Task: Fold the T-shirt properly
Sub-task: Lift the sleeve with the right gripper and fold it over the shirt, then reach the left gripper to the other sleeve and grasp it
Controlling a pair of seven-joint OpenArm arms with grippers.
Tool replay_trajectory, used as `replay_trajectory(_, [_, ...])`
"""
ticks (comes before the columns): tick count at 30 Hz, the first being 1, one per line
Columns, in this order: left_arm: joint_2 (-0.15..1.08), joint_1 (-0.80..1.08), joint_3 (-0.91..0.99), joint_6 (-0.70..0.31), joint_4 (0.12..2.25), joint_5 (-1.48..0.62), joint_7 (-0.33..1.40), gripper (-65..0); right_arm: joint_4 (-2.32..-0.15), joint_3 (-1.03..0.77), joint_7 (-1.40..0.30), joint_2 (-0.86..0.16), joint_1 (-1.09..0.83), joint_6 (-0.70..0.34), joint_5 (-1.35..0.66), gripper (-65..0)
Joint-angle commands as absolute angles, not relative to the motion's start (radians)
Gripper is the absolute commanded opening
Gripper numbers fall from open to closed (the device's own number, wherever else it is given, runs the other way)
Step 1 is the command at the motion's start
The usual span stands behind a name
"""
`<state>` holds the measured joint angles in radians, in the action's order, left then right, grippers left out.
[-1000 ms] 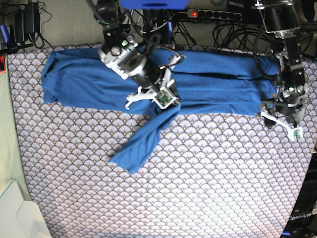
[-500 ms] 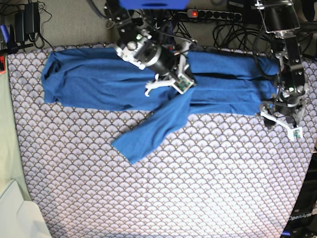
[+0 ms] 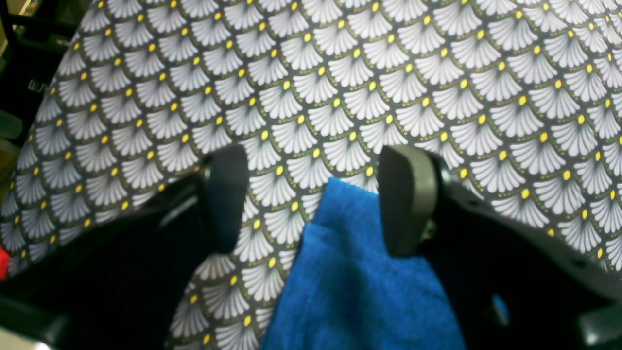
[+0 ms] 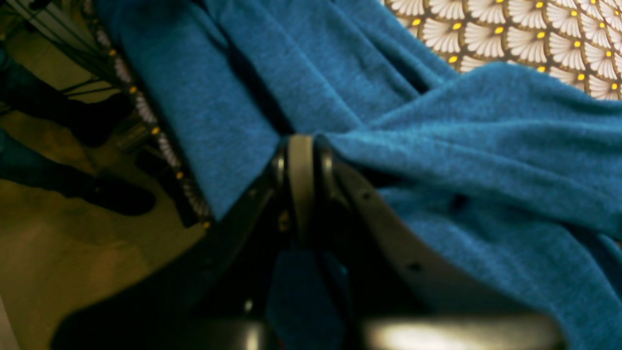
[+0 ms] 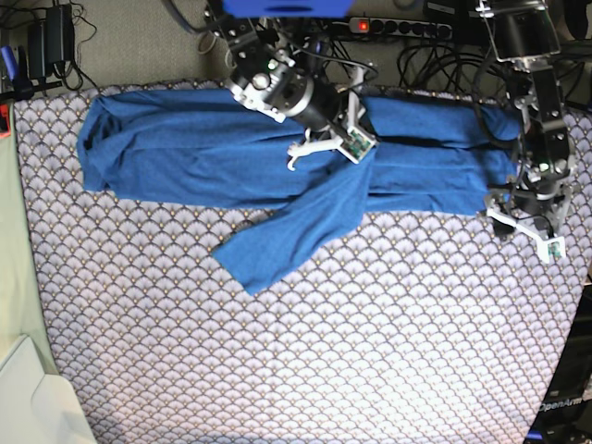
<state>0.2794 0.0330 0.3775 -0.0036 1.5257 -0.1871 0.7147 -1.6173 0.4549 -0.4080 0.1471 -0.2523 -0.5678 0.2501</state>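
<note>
While the T-shirt (image 5: pixel 277 153) lies as a long band across the table's (image 5: pixel 388 351) 12 o'clock edge, its sleeve trails toward 7 o'clock from the right gripper (image 5: pixel 344 139), clamped on that cloth; the left gripper (image 5: pixel 527 222), jaws spread and empty, hovers at the band's 3 o'clock end.

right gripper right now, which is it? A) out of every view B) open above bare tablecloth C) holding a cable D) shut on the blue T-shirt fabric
D: in the right wrist view the right gripper has its jaws pressed together with the T-shirt pinched between them, a sleeve draping from it in the base view.
</note>
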Motion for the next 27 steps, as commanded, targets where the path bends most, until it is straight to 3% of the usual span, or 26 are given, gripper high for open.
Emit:
replay_trajectory(1, [0.292,0.018,0.381,-0.001,1.546,-0.186,0.696,-23.8,-1.635,0.461,-0.384,0.157,-0.246,-0.567,0.232,-65.0])
replay_trajectory(5, [0.292,0.018,0.381,-0.001,1.546,-0.186,0.696,-23.8,-1.635,0.463,-0.386,0.157,-0.246,-0.567,0.236,-63.0])
replay_trajectory(13, [0.294,0.018,0.38,-0.004,1.604,-0.186,0.696,-23.8,-1.644,0.463,-0.387,0.157,-0.266,-0.567,0.237,-36.0])
replay_trajectory(15, [0.292,0.018,0.38,-0.054,1.647,-0.186,0.696,-23.8,-1.669,0.463,-0.387,0.157,-0.28,-0.567,0.237,-31.9])
replay_trajectory(21, [0.234,-0.013,0.372,-0.16,1.741,-0.182,0.696,-23.8,-1.791,0.458,-0.387,0.157,-0.318,-0.567,0.237,-30.2])
replay_trajectory(27, [0.206,-0.085,0.101,-0.153,1.751,-0.176,0.696,-23.8,-1.948,0.415,-0.387,0.082,-0.358,-0.567,0.239,-30.2])
